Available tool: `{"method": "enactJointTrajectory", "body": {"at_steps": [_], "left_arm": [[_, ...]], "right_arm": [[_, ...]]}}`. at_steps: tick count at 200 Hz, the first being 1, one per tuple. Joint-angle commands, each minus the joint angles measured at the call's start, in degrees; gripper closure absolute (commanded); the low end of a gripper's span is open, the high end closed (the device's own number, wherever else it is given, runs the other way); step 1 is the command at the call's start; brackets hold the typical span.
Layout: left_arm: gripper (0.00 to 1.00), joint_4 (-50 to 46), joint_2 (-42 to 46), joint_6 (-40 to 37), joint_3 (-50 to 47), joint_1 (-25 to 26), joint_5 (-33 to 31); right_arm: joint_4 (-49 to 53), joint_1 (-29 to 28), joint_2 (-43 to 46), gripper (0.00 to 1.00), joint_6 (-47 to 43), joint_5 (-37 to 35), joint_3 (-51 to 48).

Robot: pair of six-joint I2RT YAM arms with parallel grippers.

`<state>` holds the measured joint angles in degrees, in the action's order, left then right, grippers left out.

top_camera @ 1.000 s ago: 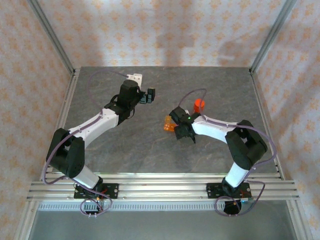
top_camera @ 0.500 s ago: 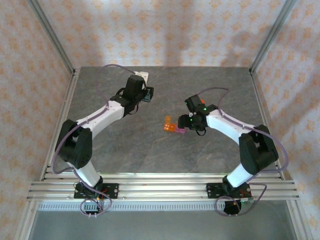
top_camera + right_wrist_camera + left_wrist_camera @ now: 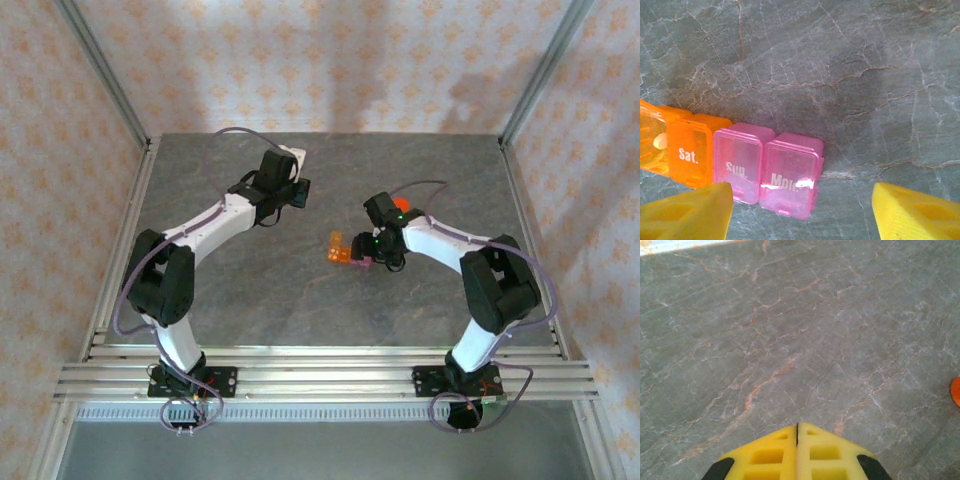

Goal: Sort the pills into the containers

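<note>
Left end effector (image 3: pixel 797 440): yellow pads pressed flat together, nothing between them. It sits over bare grey worktop (image 3: pixel 250 290), far-left of centre in the top view (image 3: pixel 298 192).

Right end effector (image 3: pixel 802 210): jaws wide apart, nothing gripped. In the top view it's right of centre (image 3: pixel 385 252), at the pink end of the containers (image 3: pixel 345 250).

The containers (image 3: pixel 750 160) lie flat on the worktop around mid-table, slightly right of centre. They form a strip of joined cells with the orange end left and the pink end right. Wrist view reads "Sat." on an orange cell, then "Sun." and "Mon." on two pink cells, all three lids down. The leftmost orange cell is cut off at the frame edge, with a small pale thing (image 3: pixel 660 141) in it; can't confirm it's a pill. The pink cells fall between the two yellow fingers (image 3: pixel 695 212) in that view; contact can't be judged.

The orange bottle (image 3: pixel 400 208) stands just beyond the right arm.
</note>
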<state>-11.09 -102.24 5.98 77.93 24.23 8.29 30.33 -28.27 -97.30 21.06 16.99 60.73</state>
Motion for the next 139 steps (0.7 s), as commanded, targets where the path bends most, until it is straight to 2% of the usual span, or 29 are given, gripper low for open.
{"method": "enactJointTrajectory", "body": {"at_steps": [1, 82, 139], "left_arm": [[1.00, -3.1, -1.9, -0.3, 2.7, -0.2, 2.2], [1.00, -8.1, -6.8, -0.2, 8.9, 1.4, 5.8], [1.00, -15.6, -15.4, -0.5, 16.9, 4.0, 8.8]], "right_arm": [[-0.6, 0.4, -1.8, 0.28, 0.9, -1.0, 1.4], [-0.8, 0.6, -3.9, 0.32, 1.1, -1.9, 0.5], [-1.5, 0.6, -3.9, 0.33, 1.7, -1.7, -0.8]]}}
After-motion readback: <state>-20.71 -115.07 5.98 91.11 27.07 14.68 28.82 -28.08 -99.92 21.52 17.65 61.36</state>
